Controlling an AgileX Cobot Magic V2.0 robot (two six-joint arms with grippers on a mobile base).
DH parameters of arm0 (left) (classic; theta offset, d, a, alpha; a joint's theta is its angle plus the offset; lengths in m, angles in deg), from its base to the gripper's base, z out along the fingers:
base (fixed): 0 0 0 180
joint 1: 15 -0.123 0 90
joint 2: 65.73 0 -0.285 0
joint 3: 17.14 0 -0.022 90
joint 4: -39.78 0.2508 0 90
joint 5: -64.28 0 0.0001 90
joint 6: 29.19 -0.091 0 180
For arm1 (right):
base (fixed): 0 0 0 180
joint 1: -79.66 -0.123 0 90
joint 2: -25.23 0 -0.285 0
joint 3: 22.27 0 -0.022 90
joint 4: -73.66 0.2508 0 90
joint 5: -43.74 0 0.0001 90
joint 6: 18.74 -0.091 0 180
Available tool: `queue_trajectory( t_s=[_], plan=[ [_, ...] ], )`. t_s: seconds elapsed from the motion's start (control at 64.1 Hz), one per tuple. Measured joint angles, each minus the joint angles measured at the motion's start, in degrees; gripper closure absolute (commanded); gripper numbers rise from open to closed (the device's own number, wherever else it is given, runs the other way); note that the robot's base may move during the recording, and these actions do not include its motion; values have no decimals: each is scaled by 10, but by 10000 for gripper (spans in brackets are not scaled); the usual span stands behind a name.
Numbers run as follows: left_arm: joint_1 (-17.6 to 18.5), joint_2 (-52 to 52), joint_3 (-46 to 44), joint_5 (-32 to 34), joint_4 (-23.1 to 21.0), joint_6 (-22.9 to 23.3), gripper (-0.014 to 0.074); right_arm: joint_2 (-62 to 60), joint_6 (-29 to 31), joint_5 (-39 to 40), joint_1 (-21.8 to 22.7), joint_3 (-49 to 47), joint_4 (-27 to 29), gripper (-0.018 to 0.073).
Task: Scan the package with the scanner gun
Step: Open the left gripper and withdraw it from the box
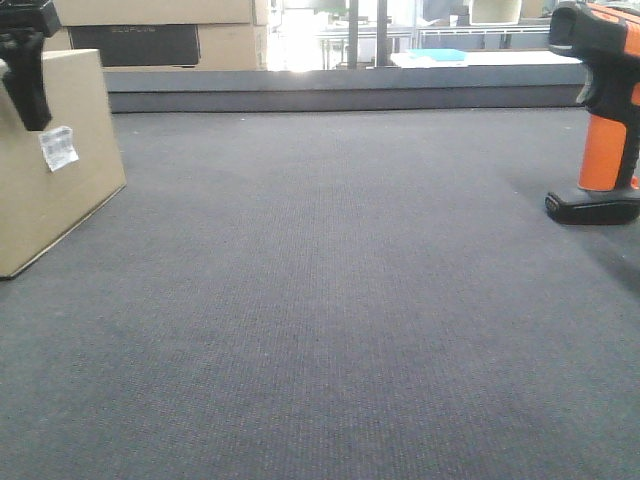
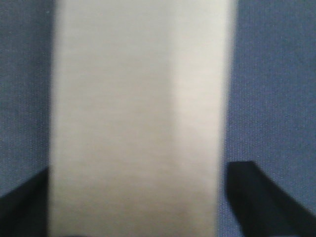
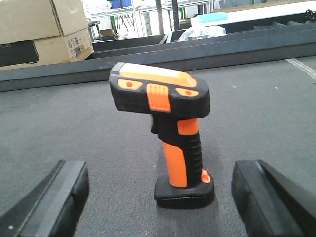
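Observation:
The package (image 1: 50,190), a plain brown cardboard box with a white barcode label (image 1: 58,147), stands on edge at the far left of the grey carpeted table (image 1: 330,300). My left gripper (image 1: 30,105) straddles its top. One black finger hangs over the labelled face. In the left wrist view the box's narrow face (image 2: 138,98) fills the gap of the left gripper (image 2: 138,168), with a sliver of carpet beside the right finger (image 2: 256,197). The orange-and-black scanner gun (image 1: 600,120) stands upright on its foot at the right. My right gripper (image 3: 159,170) is open, and the scanner gun (image 3: 177,143) stands untouched in line with its gap.
Bigger cardboard boxes with a dark printed panel (image 1: 150,40) are stacked behind the table at the back left. A raised dark ledge (image 1: 340,90) runs along the table's far edge. Beyond it stand white benches, one with a teal item (image 1: 437,56) on it.

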Motion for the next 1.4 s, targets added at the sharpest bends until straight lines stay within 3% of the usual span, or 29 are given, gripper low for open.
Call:
queue_trajectory(
  t_s=[0.39, 0.515, 0.655, 0.905, 0.936, 1.092, 1.248, 1.404],
  plan=[
    [0, -26, 0, -1, 0, -1, -10, 0, 0, 0, 0, 0, 0, 72],
    [0, -67, 0, -3, 1, -1, 34, 0, 0, 0, 0, 0, 0, 72],
    [0, -121, 0, -10, 1, -1, 210, 0, 0, 0, 0, 0, 0, 72],
    [0, -206, 14, -15, -8, -1, 664, 0, 0, -1, 0, 0, 0, 74],
    [0, -218, 26, -7, -8, -1, 707, -1, 0, -1, 0, 0, 0, 74],
    [0, -279, 115, 69, -9, -1, 708, -20, 0, -22, 0, 0, -4, 74],
    [0, -344, 244, 200, -12, 0, 708, -54, -1, -81, 0, 0, -36, 78],
    [0, -409, 364, 337, -31, 0, 708, -90, -1, -137, 0, -6, -44, 232]
  ],
)
